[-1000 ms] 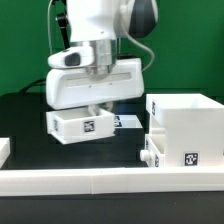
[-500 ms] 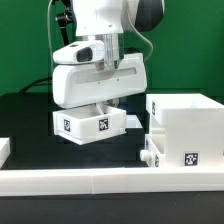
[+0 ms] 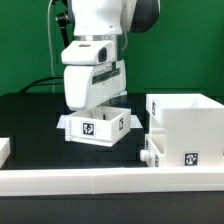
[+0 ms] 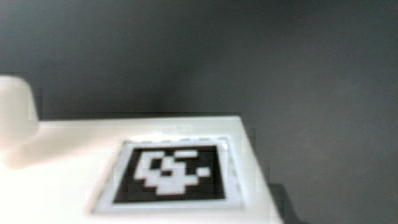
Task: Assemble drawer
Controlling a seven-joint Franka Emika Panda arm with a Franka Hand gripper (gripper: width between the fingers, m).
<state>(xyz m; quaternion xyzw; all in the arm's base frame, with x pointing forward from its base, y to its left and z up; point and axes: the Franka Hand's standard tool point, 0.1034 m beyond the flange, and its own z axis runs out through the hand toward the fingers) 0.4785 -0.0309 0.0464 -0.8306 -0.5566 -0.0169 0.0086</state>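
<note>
The hand [image 3: 97, 108] seems closed on the tray [image 3: 97, 127], though its fingers are hidden, so a skewed grip could jam it against the housing [image 3: 185, 125].

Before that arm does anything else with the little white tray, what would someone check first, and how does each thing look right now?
1. Small tray under the tool: ok, it sits directly beneath the arm's head.
2. Tool's hold on the tray: cannot tell, the fingers are hidden in both views.
3. Tray apart from the large housing: ok, dark table shows between them.
4. Tray's tag readable: ok, it faces the exterior camera and shows in the wrist view.
5. Tray level: cannot tell, it looks turned at an angle.
6. Housing's open side facing the tray: cannot tell from here.
</note>
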